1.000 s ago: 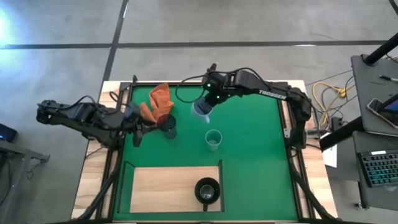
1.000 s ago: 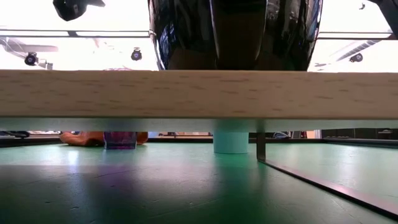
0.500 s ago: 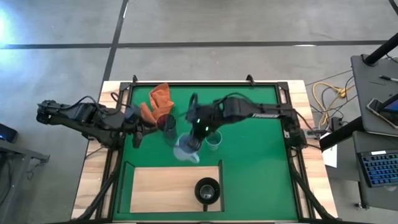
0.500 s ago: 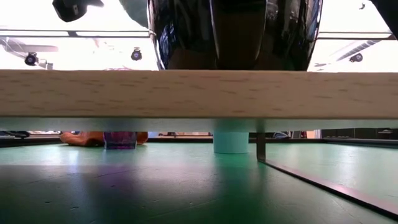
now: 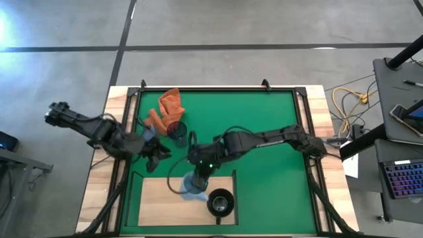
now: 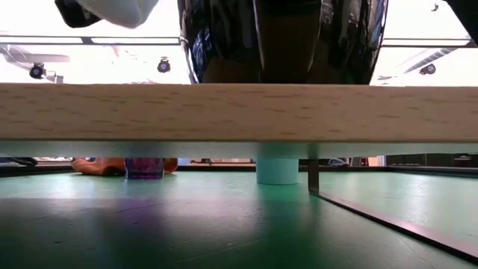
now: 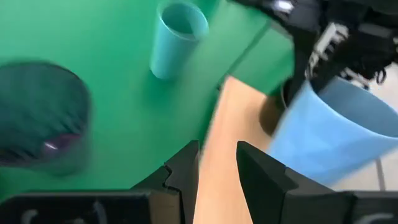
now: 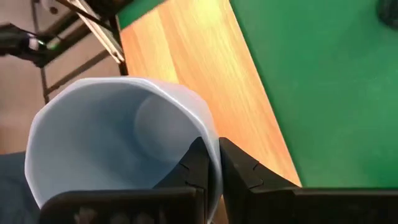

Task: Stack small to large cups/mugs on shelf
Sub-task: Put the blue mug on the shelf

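Note:
My right gripper (image 5: 198,173) is shut on the light blue mug (image 5: 193,187) above the middle of the wooden shelf board (image 5: 162,201). The black mug (image 5: 220,201) stands on the board's right part. The dark purple cup (image 5: 177,131) stands on the green mat beside the orange cloth (image 5: 168,106). The teal cup (image 7: 177,37) stands on the mat; in the high view my right arm covers it. My left gripper (image 5: 158,153) is open and empty, just beyond the board's far left corner. My right gripper holds the light blue mug by its rim (image 8: 208,140), one finger (image 8: 194,167) inside and one (image 8: 241,168) outside the wall. The fingers come from above, slanting down. The mug hangs tilted below them, clear of the board, as the low view (image 6: 112,11) shows.
A raised frame (image 5: 218,89) runs around the green mat. The board stands on legs above the mat, and one leg (image 6: 314,175) shows in the low view. The mat's right half (image 5: 271,185) holds nothing but my right arm above it.
My right gripper has carried the light blue mug from the mat's far middle toward the near edge and a little left, past the teal and purple cups, to above the board. My left gripper has shifted a little toward the near edge and the right.

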